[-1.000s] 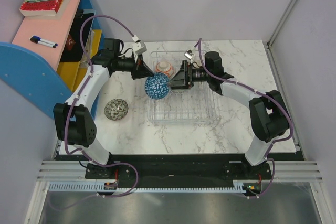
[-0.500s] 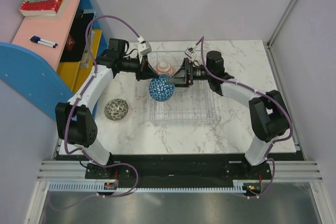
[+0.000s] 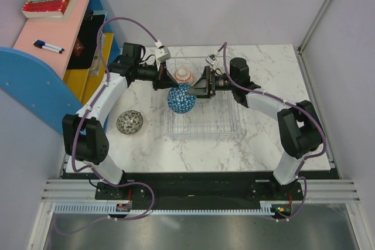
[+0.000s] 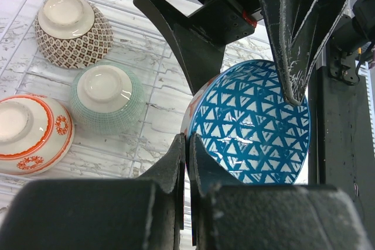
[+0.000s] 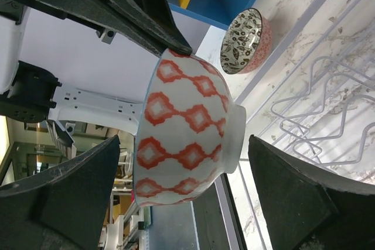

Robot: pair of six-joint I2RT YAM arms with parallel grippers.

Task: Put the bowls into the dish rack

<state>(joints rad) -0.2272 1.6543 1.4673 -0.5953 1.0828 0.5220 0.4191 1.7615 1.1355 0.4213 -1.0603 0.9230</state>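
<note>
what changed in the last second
The left tool, shut on the rim of the blue bowl, carried it slightly right, between the open fingers of the right tool. Nothing was let go. The right tool stayed open; the dish rack and the speckled bowl stayed put.

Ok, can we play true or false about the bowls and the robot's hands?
1. The left gripper is pinching the rim of the blue triangle bowl. True.
2. The right gripper is squeezed shut on that bowl. False: its jaws stand wide open, one on each side of the bowl.
3. The green bowl lies upside down in the dish rack. True.
4. The flowery bowl is inside the rack. False: it sits on the table, left of the rack.
</note>
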